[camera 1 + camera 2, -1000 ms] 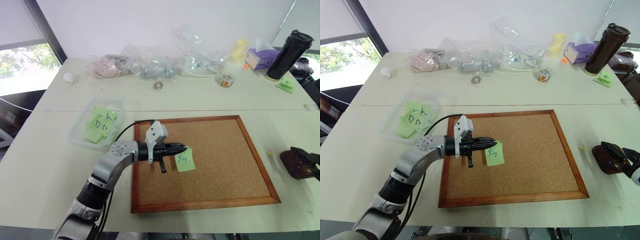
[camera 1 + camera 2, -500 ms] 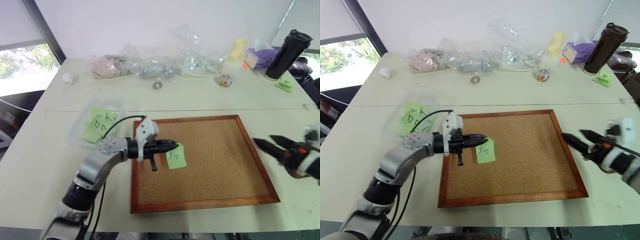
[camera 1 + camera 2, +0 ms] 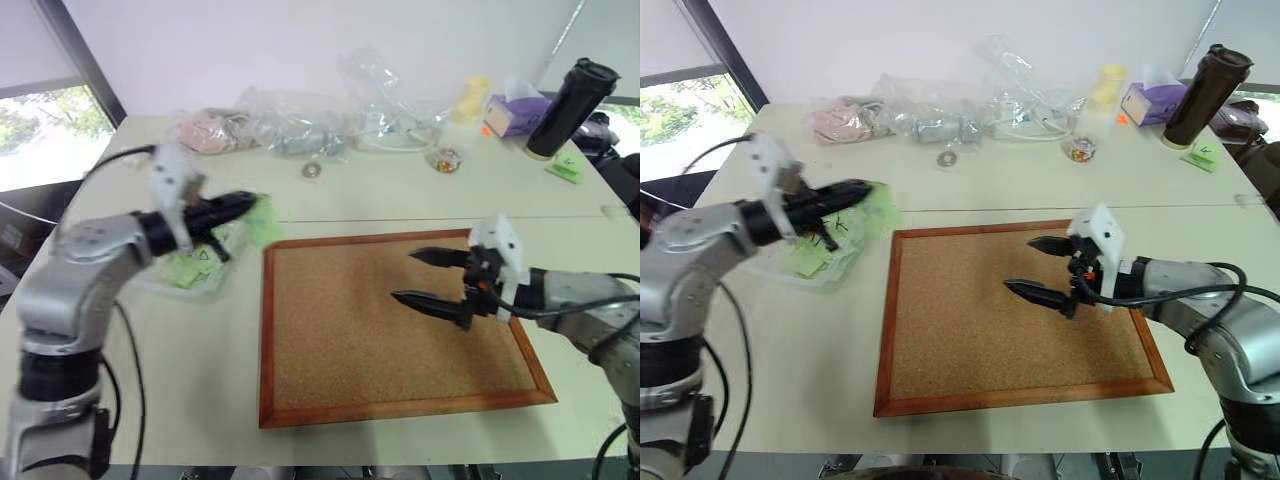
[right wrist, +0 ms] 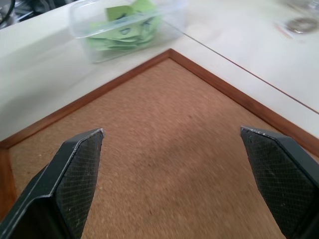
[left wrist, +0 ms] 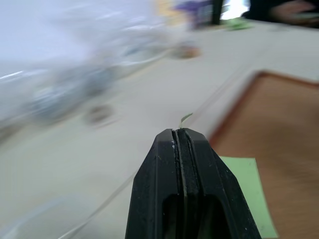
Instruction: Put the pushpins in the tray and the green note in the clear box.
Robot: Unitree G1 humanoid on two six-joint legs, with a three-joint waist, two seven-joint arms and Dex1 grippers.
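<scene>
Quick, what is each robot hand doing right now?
Left end effector: closed on the green note.
Right end effector: open, holding nothing.

Two silver-grey arms with black two-fingered grippers

The left arm [image 3: 75, 270] was built of rounded silver-grey metal segments over a black ribbed joint, with a thin black cable looping loosely beside it and a white boxy housing at the wrist. Its left gripper [image 3: 235, 203] ended in slim, glossy black fingers [image 5: 187, 184] that tapered to a rounded tip. The right arm [image 3: 1220, 320] showed the same silver-grey shell, a black cable curving over the forearm, and a white angular wrist block. The right gripper [image 3: 1035, 268] had pointed black fingers [image 4: 75, 174] whose inner pads carried a fine cross-hatched texture.
</scene>
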